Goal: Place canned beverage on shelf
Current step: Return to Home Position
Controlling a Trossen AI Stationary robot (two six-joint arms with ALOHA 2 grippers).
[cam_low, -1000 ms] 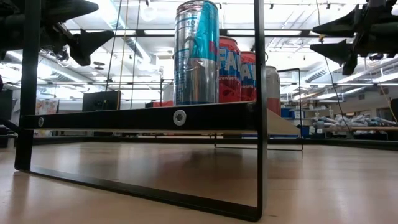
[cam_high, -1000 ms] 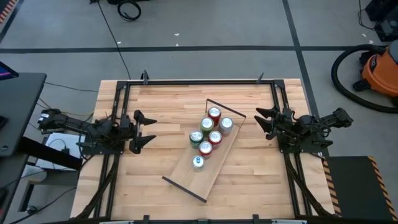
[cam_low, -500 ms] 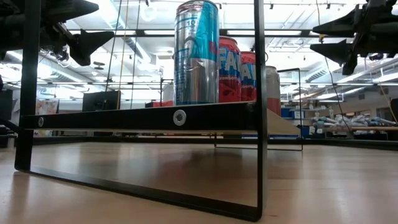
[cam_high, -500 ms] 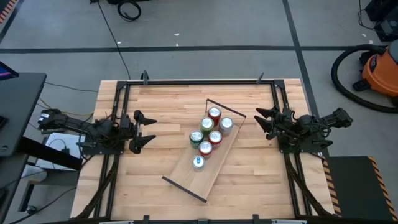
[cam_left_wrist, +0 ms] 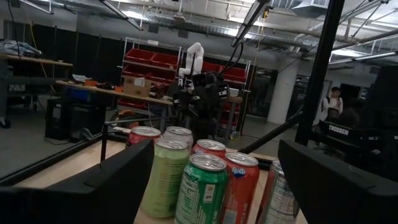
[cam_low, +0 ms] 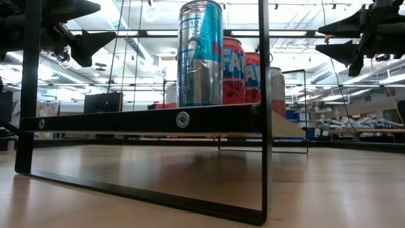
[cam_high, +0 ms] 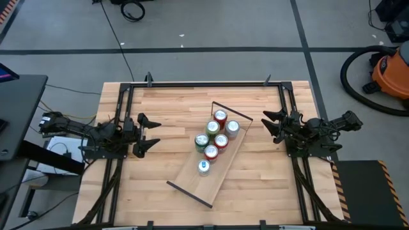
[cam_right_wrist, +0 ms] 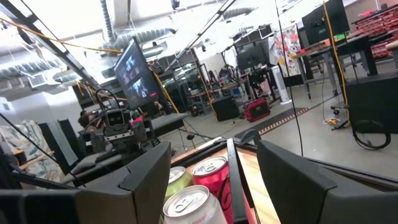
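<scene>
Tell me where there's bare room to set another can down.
The shelf is bare between the blue can and the end frame nearest it. The tabletop is bare between the left tool and the shelf, and between the shelf and the right tool. Crowded: the other cans pack its opposite half.

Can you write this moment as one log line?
left gripper: open, waiting left | right gripper: open, waiting right | cans: standing on shelf

The light-wood desk (cam_high: 160,108) sits on grey floor (cam_high: 223,25). An orange vacuum (cam_high: 391,71) with a black hose (cam_high: 344,71) stands at its 2 o'clock; a coiled black cable (cam_high: 133,9) lies at 11 o'clock. Red storage racks (cam_left_wrist: 155,61) line the room behind.
</scene>
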